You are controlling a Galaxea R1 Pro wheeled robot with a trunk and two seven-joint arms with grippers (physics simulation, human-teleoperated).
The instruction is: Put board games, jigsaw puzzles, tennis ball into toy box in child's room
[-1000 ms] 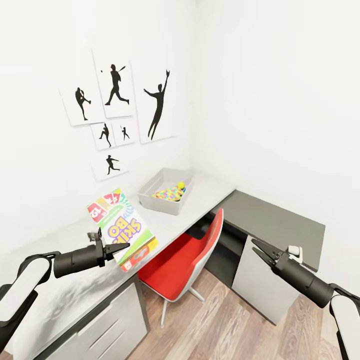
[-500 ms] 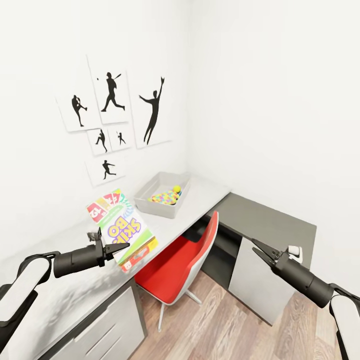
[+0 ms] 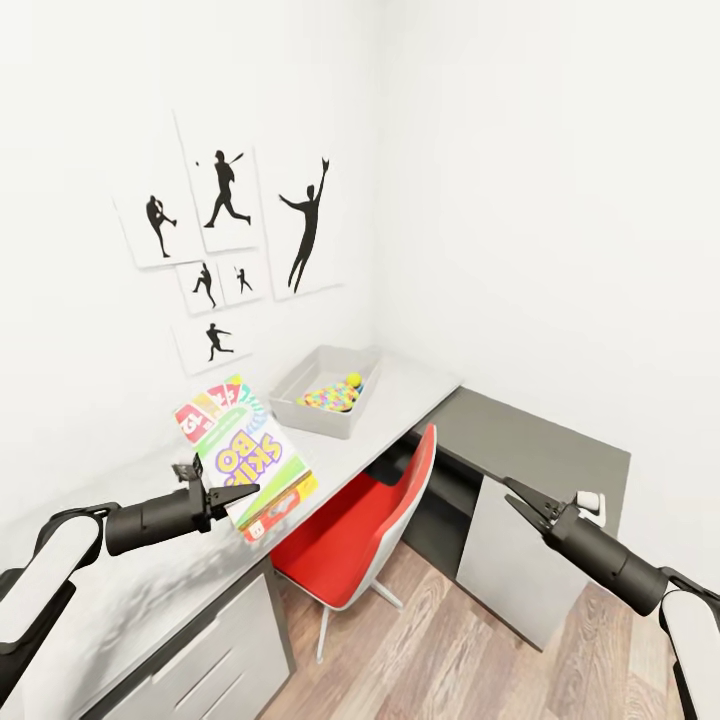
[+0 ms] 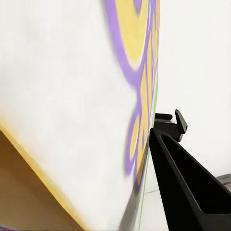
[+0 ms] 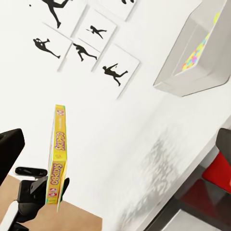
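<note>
White-walled corner, grey desk (image 3: 395, 400), red chair (image 3: 365, 530).
Left gripper (image 3: 222, 494) clamped on Skip-Bo carton (image 3: 245, 455), raised above desk; right gripper (image 3: 520, 500) parted, empty; toy box (image 3: 325, 388) beyond.

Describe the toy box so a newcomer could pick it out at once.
Find the long pale desk under the baseball silhouette prints. Near its far end, towards the corner, sits the toy box, a shallow pale grey bin with sloping walls. It alone is an open container, holding jigsaw-patterned pieces and a small yellow-green ball.
</note>
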